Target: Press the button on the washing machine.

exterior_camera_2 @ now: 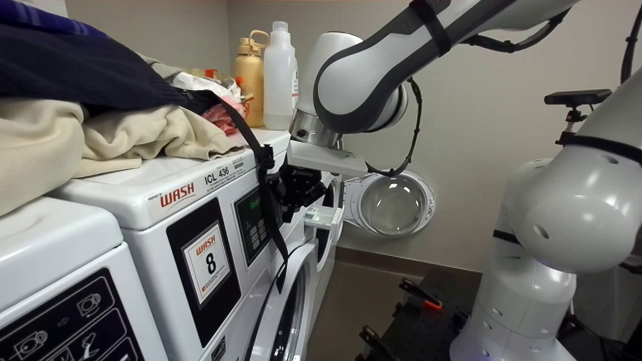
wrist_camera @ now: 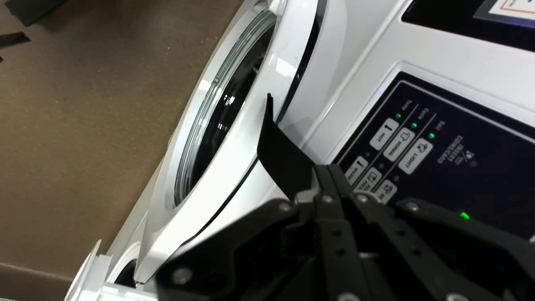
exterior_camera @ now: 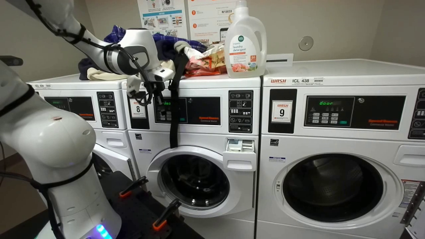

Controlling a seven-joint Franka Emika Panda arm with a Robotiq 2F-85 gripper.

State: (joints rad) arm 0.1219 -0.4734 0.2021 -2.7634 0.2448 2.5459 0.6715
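Observation:
The white washing machine (exterior_camera: pixel 202 138) with the "8" sticker has a round porthole door (exterior_camera: pixel 196 181). It also shows in the other exterior view (exterior_camera_2: pixel 158 271). Its dark control panel (wrist_camera: pixel 480 167) fills the right of the wrist view, with pale labelled buttons (wrist_camera: pixel 399 144) and small green lights. My gripper (wrist_camera: pixel 328 169) has its fingers together with nothing seen between them. The fingertips cover the lower buttons in the wrist view; whether they touch the panel I cannot tell. In both exterior views the gripper (exterior_camera: pixel 162 108) (exterior_camera_2: pixel 288 213) is in front of the panel.
A black strap (exterior_camera: pixel 174 122) hangs down across the panel beside the gripper, over the door's top. The detergent drawer (exterior_camera: pixel 239 146) stands open. A detergent bottle (exterior_camera: pixel 245 49) and clothes (exterior_camera_2: pixel 50 70) lie on top. Machine "9" (exterior_camera: pixel 318 139) stands alongside.

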